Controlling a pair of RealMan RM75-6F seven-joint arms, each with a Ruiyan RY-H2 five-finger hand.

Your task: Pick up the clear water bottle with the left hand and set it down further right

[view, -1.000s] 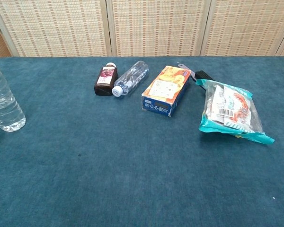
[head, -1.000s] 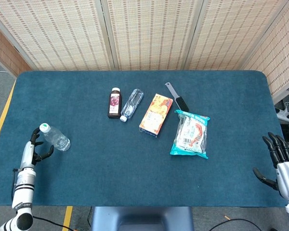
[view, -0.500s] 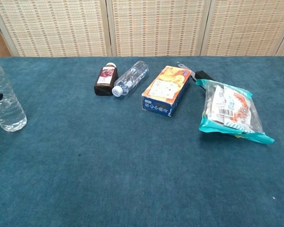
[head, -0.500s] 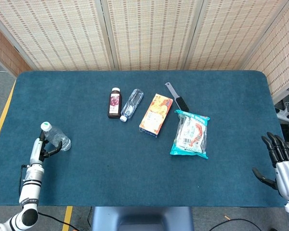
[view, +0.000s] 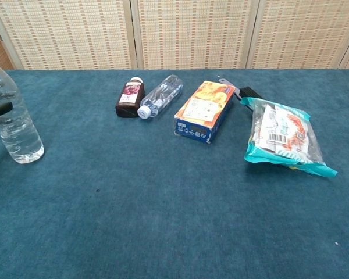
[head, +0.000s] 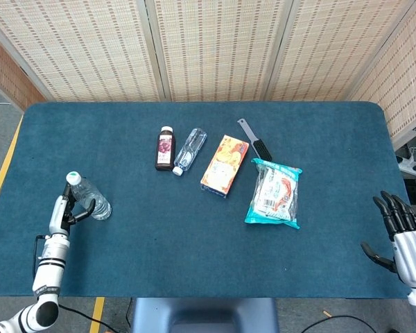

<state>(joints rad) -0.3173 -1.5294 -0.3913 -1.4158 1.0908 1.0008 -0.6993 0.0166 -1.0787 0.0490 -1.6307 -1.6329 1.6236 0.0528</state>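
Observation:
A clear water bottle (head: 91, 201) with a white cap stands upright near the table's left front edge. It is also at the far left of the chest view as the water bottle (view: 15, 125). My left hand (head: 62, 211) grips it from the left side, fingers wrapped round its body; in the chest view only one dark fingertip (view: 0, 108) shows across the bottle. Whether the base touches the cloth I cannot tell. My right hand (head: 401, 229) hangs by the table's right front corner, fingers spread, holding nothing.
A dark juice bottle (head: 165, 148) and a second clear bottle (head: 188, 150) lie side by side at mid table. Right of them are an orange box (head: 224, 165), a grey-handled tool (head: 254, 141) and a teal snack bag (head: 274, 193). The blue cloth (head: 159, 243) covers the table.
My left hand closed on the upright bottle and carried it a short way to the right. The right hand barely moved.

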